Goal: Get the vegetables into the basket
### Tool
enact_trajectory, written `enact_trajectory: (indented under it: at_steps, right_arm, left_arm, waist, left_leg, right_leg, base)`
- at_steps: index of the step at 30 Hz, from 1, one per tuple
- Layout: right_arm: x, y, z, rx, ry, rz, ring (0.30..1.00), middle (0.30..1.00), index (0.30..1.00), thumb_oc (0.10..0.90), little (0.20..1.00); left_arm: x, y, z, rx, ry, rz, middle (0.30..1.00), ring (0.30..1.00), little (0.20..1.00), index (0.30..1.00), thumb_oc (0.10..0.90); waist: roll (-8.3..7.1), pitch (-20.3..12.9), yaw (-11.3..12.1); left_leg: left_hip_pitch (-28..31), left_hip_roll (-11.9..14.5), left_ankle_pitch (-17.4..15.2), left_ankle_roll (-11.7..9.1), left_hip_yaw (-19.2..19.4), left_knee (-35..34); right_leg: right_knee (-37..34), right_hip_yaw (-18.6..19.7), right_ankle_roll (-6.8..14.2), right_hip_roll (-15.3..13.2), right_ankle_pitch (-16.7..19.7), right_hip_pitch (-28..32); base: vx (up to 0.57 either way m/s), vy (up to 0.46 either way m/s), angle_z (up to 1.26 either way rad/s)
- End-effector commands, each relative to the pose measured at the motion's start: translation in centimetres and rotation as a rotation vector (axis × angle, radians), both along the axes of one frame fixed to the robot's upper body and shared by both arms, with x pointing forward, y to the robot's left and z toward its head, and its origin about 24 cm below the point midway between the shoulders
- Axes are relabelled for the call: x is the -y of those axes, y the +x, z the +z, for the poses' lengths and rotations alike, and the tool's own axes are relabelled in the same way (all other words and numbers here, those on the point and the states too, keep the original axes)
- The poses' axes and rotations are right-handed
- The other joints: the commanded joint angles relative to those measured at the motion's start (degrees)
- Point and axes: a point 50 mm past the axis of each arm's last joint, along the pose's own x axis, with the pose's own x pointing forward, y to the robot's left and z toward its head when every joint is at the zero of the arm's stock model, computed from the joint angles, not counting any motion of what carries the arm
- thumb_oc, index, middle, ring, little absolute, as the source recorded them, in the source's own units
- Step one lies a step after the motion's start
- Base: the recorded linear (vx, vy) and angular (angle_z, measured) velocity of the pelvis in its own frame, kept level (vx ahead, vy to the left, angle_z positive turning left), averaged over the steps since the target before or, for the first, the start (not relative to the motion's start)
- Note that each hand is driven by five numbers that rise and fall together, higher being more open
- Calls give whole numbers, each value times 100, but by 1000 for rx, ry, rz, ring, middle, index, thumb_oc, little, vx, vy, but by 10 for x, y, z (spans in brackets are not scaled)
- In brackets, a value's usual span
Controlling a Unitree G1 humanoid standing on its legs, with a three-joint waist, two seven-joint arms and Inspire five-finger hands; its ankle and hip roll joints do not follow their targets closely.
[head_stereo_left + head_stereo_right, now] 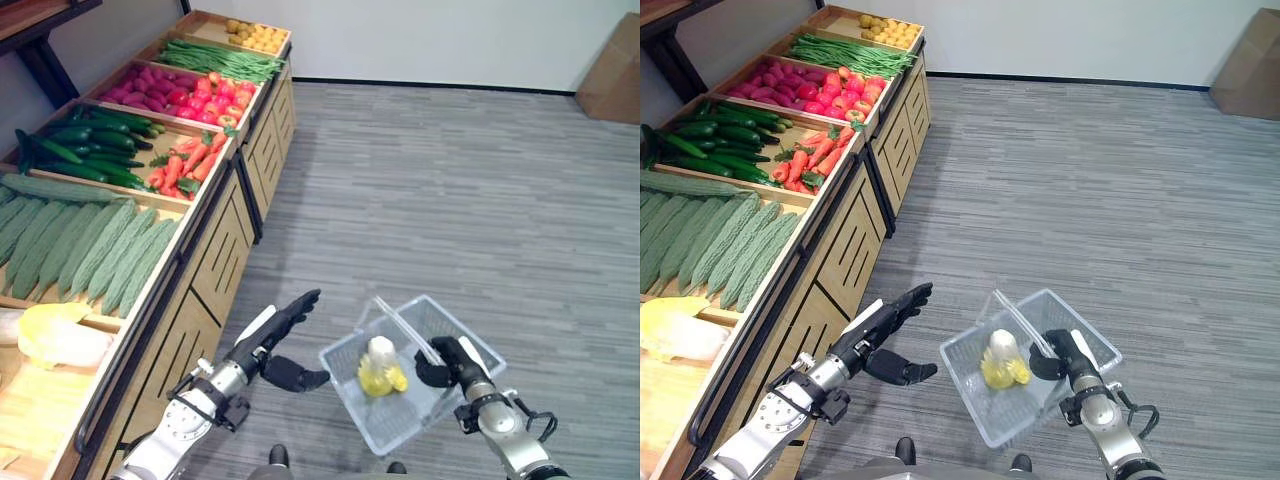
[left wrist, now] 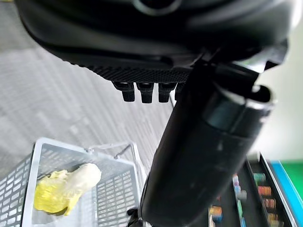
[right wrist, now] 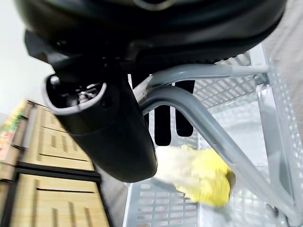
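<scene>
A pale plastic basket [image 1: 350,405] hangs low over the floor, to the right of the vegetable stand. My right hand [image 1: 450,365] is shut on its raised handles [image 3: 189,109], fingers curled round them. Inside the basket lies a yellow-white cabbage [image 1: 380,368], which the wrist views show on the basket's floor [image 2: 66,187] [image 3: 199,175]. My left hand [image 1: 262,340] hovers just left of the basket, open and holding nothing, fingers straight and thumb [image 2: 203,156] spread toward the basket. On the stand's near shelf rests another pale cabbage [image 1: 50,335].
The wooden stand [image 1: 215,255] runs along the left with bins of bitter gourds [image 1: 85,250], cucumbers [image 1: 85,150], carrots [image 1: 190,160], tomatoes [image 1: 215,100], green beans [image 1: 215,60] and potatoes [image 1: 255,35]. Grey floor spreads to the right. A cardboard box [image 1: 612,70] stands far right.
</scene>
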Motion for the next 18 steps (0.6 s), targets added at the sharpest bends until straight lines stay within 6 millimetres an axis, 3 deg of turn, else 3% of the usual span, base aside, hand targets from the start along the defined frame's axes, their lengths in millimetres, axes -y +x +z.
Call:
enact_trajectory:
  at_steps: [1, 3, 4, 5, 7, 8, 9, 10, 11, 14, 18]
  right_arm:
    - [16, 42, 40, 276, 7, -68, 300, 300, 300, 400, 300]
    - [24, 29, 31, 231, 3, -114, 300, 300, 300, 400, 300]
    - [25, 30, 31, 231, 2, -114, 300, 300, 300, 400, 300]
    - [31, 17, 22, 182, -6, -158, 300, 300, 300, 400, 300]
    - [34, 7, 14, 140, -1, -191, 300, 300, 300, 400, 300]
    - [34, 7, 14, 141, -2, -191, 300, 300, 300, 400, 300]
    - [36, -4, 6, 88, -12, -207, 300, 300, 300, 400, 300]
    - [36, -4, 6, 89, -13, -207, 300, 300, 300, 400, 300]
    - [39, -19, -7, 13, -17, -249, 300, 300, 300, 400, 300]
    - [40, -28, -14, -29, -20, -282, 300, 300, 300, 400, 300]
    - [37, -30, -17, -43, -19, -277, 300, 300, 300, 400, 300]
  left_arm:
    - [-24, 18, 2, 89, 226, -28, 1000, 1000, 1000, 1000, 900]
    - [-42, 1, -29, -34, 359, 17, 1000, 1000, 1000, 1000, 900]
    - [-41, 1, -30, -32, 359, 17, 1000, 1000, 1000, 1000, 900]
    - [-58, -26, -70, -234, 406, 162, 1000, 1000, 1000, 1000, 900]
    - [-64, -46, -91, -347, 488, 158, 1000, 1000, 1000, 1000, 900]
    - [-63, -46, -92, -345, 488, 158, 1000, 1000, 1000, 1000, 900]
    - [-69, -67, -112, -469, 568, 180, 1000, 1000, 1000, 1000, 900]
    - [-69, -67, -112, -468, 567, 179, 1000, 1000, 1000, 1000, 900]
    - [-74, -86, -126, -580, 616, 261, 1000, 1000, 1000, 1000, 900]
    - [-77, -104, -137, -678, 659, 334, 1000, 1000, 1000, 1000, 900]
    - [-78, -115, -141, -734, 692, 355, 1000, 1000, 1000, 1000, 900]
  waist:
    - [-183, -302, 74]
    - [-209, -279, 119]
    - [-202, -280, 114]
    - [-224, -235, 144]
    - [-242, -234, 151]
    - [-237, -233, 151]
    - [-256, -212, 153]
    - [-252, -216, 152]
    - [-276, -205, 155]
    - [-297, -160, 143]
    - [-314, -112, 132]
  left_leg:
    - [-77, 81, -186, -162, -259, 7]
    - [-100, 47, -182, -147, -291, 7]
    - [-103, 43, -183, -145, -295, 7]
    - [-113, 20, -189, -134, -325, 7]
    - [-170, -12, -176, -115, -343, 7]
    - [-172, -14, -176, -114, -343, 7]
    - [-188, -30, -181, -108, -341, 7]
    - [-196, -32, -180, -107, -342, 7]
    - [-218, -38, -176, -97, -339, 7]
    - [-227, -55, -186, -82, -321, 7]
    - [-241, -65, -191, -76, -298, 7]
  right_leg:
    - [36, -16, 267, -282, 10, -11]
    - [36, -55, 284, -310, 23, -5]
    - [36, -60, 286, -313, 21, -4]
    - [36, -88, 295, -331, 17, 21]
    - [36, -109, 296, -355, 43, -17]
    - [36, -110, 298, -358, 42, -18]
    - [36, -123, 300, -370, 49, -22]
    - [36, -125, 300, -371, 50, -29]
    - [36, -129, 295, -381, 68, -48]
    - [49, -110, 293, -391, 70, -72]
    - [62, -89, 298, -409, 80, -104]
  base:
    - [8, 19, 26]
    - [8, 24, 19]
    - [-5, 26, 8]
    - [-14, 29, 6]
    - [-9, 27, 6]
    - [7, 29, 8]
    - [4, 24, 8]
    - [6, 46, 6]
    - [0, 0, 0]
    - [1, 12, 1]
    - [0, 0, 0]
